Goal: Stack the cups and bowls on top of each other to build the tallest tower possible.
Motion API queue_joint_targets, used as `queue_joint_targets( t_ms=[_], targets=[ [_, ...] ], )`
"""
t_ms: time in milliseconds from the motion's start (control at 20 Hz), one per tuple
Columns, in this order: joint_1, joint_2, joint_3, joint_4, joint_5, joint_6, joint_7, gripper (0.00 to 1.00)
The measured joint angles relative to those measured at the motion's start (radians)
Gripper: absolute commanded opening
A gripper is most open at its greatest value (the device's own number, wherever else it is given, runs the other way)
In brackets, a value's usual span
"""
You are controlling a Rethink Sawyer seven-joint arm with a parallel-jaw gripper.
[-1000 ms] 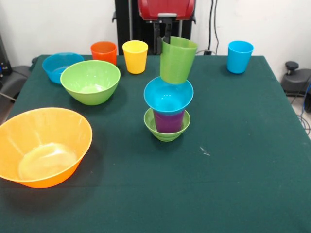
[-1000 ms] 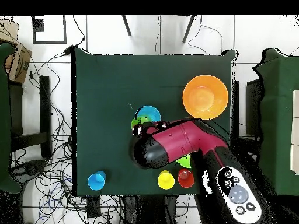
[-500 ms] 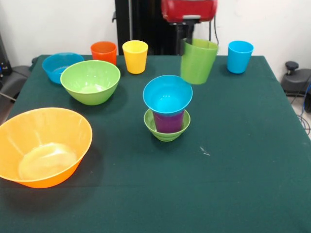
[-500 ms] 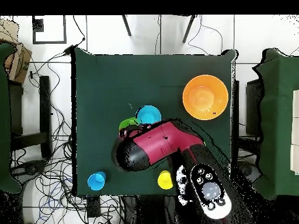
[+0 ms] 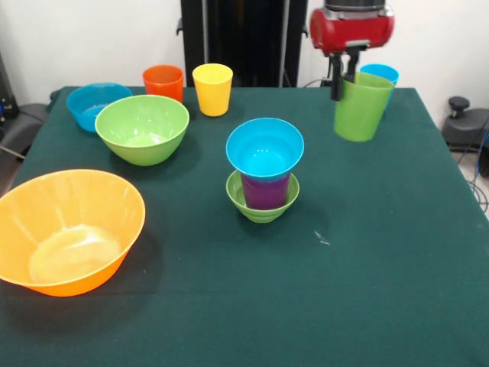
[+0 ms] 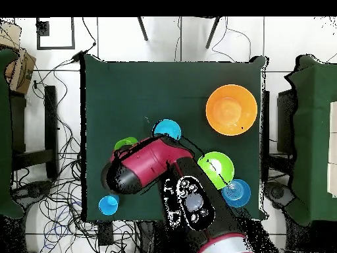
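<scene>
Cups sat nested mid-table: a purple cup (image 5: 264,191) stood upright in a small ribbed green bowl (image 5: 262,206), with a small blue bowl (image 5: 264,148) seated on its rim, its glossy inside bare; the gripper (image 5: 345,70) had its fingers clamped on the rim of a green cup (image 5: 361,105), which hung upright and clear of the cloth just in front of the light blue cup (image 5: 380,73); the orange cup (image 5: 163,81) and yellow cup (image 5: 212,89) stood side by side; the big orange bowl (image 5: 67,229), the medium green bowl (image 5: 142,128) and the medium blue bowl (image 5: 95,102) lay open, nothing in them; all smooth plastic on the dark green table (image 5: 367,252).
</scene>
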Motion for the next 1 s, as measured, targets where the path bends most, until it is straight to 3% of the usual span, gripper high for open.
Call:
queue_joint_targets(
  t_ms=[250, 650, 1000],
  targets=[
    [0.039, 0.029, -0.008, -0.016, 0.023, 0.000, 0.000, 0.00],
    [0.104, 0.019, -0.009, -0.018, 0.140, 0.022, 0.000, 0.00],
    [0.157, -0.127, 0.001, 0.041, 0.303, 0.061, 0.000, 0.00]
  ],
)
